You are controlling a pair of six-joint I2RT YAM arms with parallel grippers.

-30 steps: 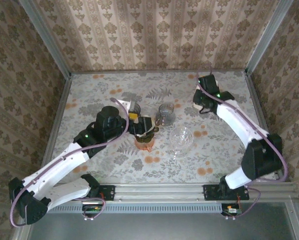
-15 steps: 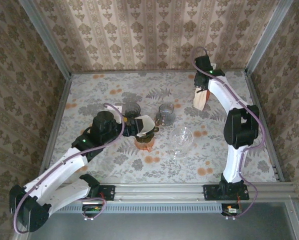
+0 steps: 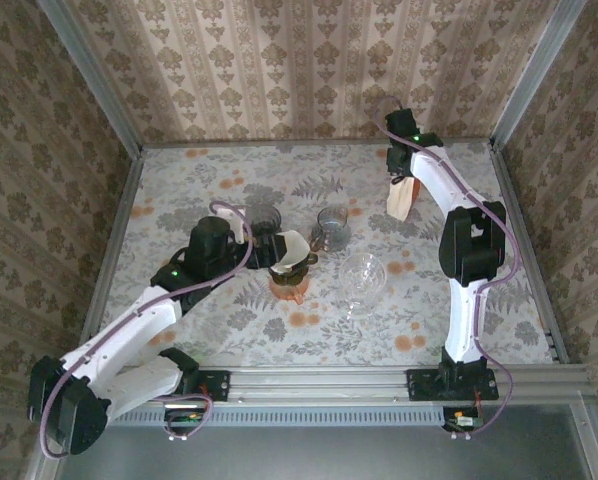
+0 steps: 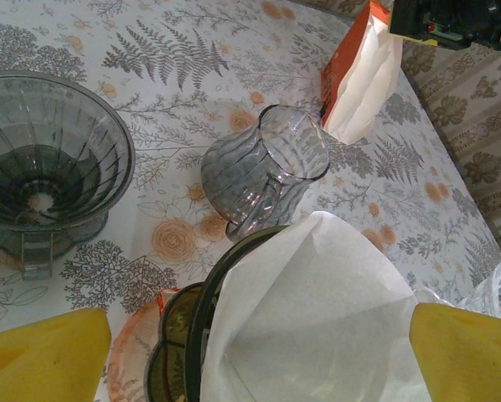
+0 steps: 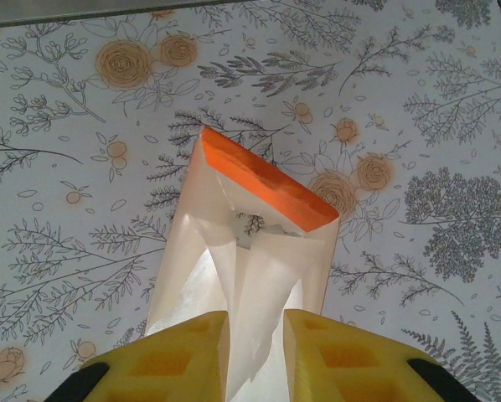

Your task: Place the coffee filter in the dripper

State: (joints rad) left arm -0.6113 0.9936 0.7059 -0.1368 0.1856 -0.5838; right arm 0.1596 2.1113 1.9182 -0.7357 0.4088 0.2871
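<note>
A white coffee filter [image 4: 317, 310] sits opened in the dark dripper [image 4: 202, 310], which stands on an orange saucer [image 4: 133, 352]. In the top view the coffee filter [image 3: 293, 246] and dripper [image 3: 288, 268] are at the table's middle. My left gripper [image 3: 277, 254] is open, its yellow fingertips [image 4: 41, 356] spread wide to either side of the filter without touching it. At the back right, my right gripper [image 5: 255, 352] is part open at the white paper of an orange-topped filter packet [image 5: 263, 197], which is below the right gripper [image 3: 404, 178] in the top view.
A clear glass pitcher [image 4: 263, 172] stands just behind the dripper. A second, grey dripper [image 4: 49, 167] is to its left. A clear glass bowl [image 3: 363, 275] lies right of the saucer. Patterned walls close in the table on three sides.
My right arm swung toward the back wall and came down a little to the filter packet. My left gripper came down a little, staying open by the filter in the dripper.
</note>
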